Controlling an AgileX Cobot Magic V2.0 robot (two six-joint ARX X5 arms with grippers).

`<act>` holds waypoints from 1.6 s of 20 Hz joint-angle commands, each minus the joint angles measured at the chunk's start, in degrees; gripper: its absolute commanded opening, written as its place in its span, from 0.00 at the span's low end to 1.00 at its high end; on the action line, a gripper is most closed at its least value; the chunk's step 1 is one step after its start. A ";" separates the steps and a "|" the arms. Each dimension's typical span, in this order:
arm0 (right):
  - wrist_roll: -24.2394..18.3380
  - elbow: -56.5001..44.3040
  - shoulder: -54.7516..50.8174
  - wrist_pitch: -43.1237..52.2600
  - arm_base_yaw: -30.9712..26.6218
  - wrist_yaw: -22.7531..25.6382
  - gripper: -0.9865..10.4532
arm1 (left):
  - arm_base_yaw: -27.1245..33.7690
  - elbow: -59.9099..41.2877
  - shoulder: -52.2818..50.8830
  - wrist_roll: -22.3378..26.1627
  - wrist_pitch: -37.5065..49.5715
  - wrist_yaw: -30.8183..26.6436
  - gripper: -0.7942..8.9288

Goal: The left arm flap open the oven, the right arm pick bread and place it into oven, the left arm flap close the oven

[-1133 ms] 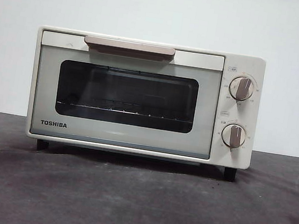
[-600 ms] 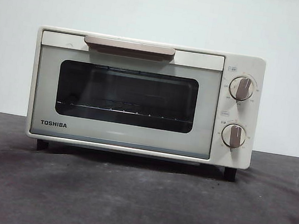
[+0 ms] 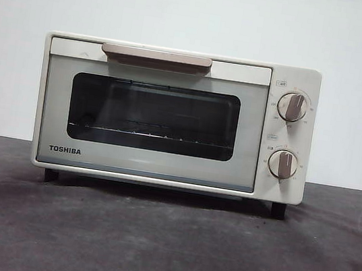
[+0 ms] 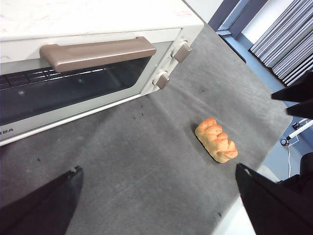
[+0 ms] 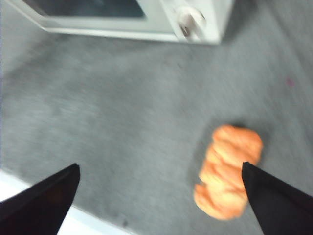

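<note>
1. The bench (image 3: 165,242) is seen as a broad dark grey surface, bare in front of the oven in the front view; in the left wrist view its near edge is seen not far beyond the bread.
2. The oven (image 3: 175,117) is stood on the bench near the white wall, with its glass door shut and upright and the wire rack visible behind the window.
3. The beige bar handle (image 4: 98,52) is seen along the door's top edge, untouched, with open room in front of it.
4. The left gripper (image 4: 156,205) is held above the bench in front of the door, touching nothing; its fingers (image 4: 41,203) are spread wide.
5. The right gripper (image 5: 159,200) is held above the bench near the bread; its fingers (image 5: 39,200) are spread wide and nothing is held. The view is blurred.
6. The bread (image 4: 216,140), an elongated knobbly golden loaf, is lain on the bench, well apart from the oven's knob-side corner, with bare bench all round it.
7. Two round knobs (image 3: 292,106) are seen on the panel beside the door.
</note>
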 commanded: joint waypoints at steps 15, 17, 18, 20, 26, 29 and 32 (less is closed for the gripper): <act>6.19 -8.85 19.78 8.57 2.93 11.41 0.56 | -0.63 1.27 0.26 0.76 0.63 0.22 0.60; 6.32 -9.33 22.34 11.32 3.04 11.41 0.56 | -0.66 1.27 0.26 0.74 0.61 0.22 0.60; 6.29 -9.33 23.91 12.15 3.04 11.37 0.56 | -0.70 1.27 0.26 0.74 0.61 0.22 0.60; 6.10 -9.33 26.75 13.66 3.04 11.37 0.56 | -0.70 1.27 0.26 0.74 0.59 0.22 0.60; 5.40 -9.33 34.42 15.65 3.04 11.37 0.52 | -0.70 1.27 0.26 0.74 0.59 0.22 0.60; 5.38 -9.33 36.81 15.87 3.04 11.08 0.40 | -0.70 1.27 0.26 0.74 0.57 0.22 0.60; 5.38 -9.25 36.50 16.17 3.04 10.14 0.17 | -0.70 1.27 0.26 0.74 0.55 0.22 0.60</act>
